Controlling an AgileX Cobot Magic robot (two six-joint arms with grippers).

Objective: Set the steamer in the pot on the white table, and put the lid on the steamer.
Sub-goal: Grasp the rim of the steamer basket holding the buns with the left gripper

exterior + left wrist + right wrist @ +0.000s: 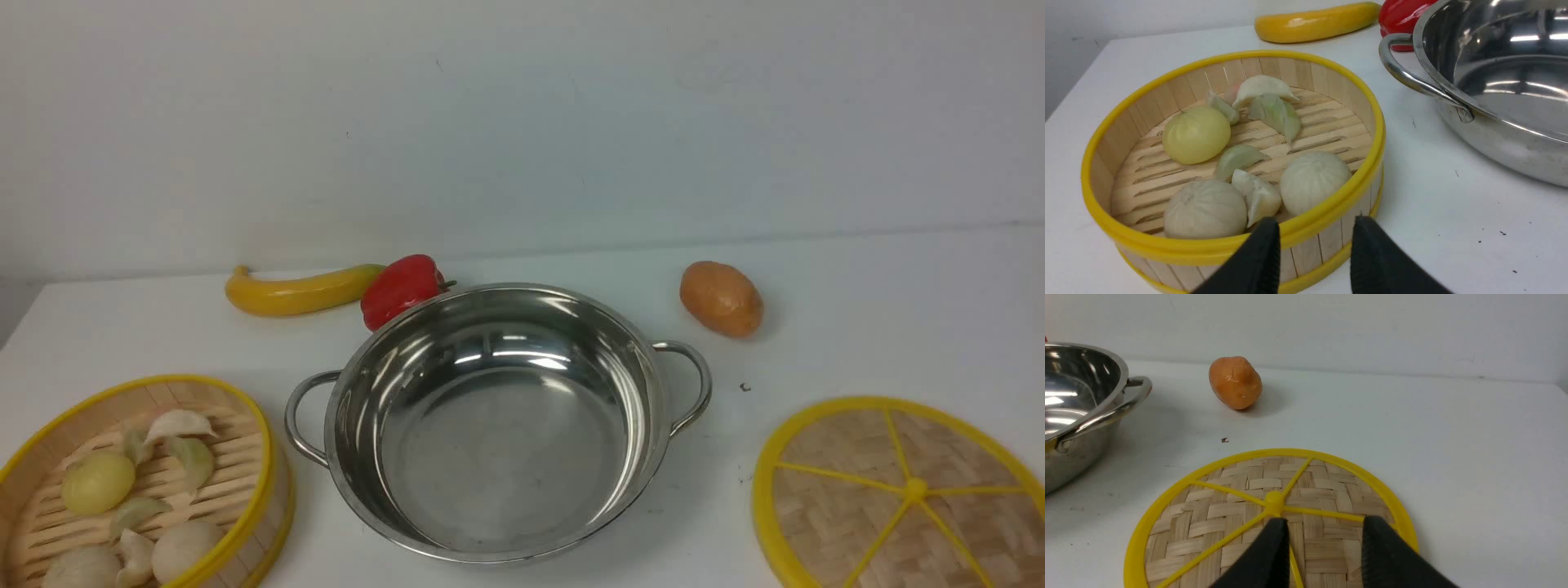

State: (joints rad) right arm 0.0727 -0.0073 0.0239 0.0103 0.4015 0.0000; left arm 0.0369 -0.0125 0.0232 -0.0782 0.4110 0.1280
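At the white table's [857,327] near left corner sat the steamer [147,398], outside the empty pot [506,457] mid-table. The lid [898,498] lay at the near right corner. The left gripper [1314,222] by the steamer's rim and the right gripper [1327,520] over the lid were parted, holding nothing. Neither step was done.

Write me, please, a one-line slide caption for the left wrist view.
Left gripper open at the near rim of the filled steamer, empty pot beside it on the white table.

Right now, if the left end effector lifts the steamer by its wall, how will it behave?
The steamer looks like rigid bamboo, probably light. Gripped on one side it may tilt, and its loose buns would likely roll.
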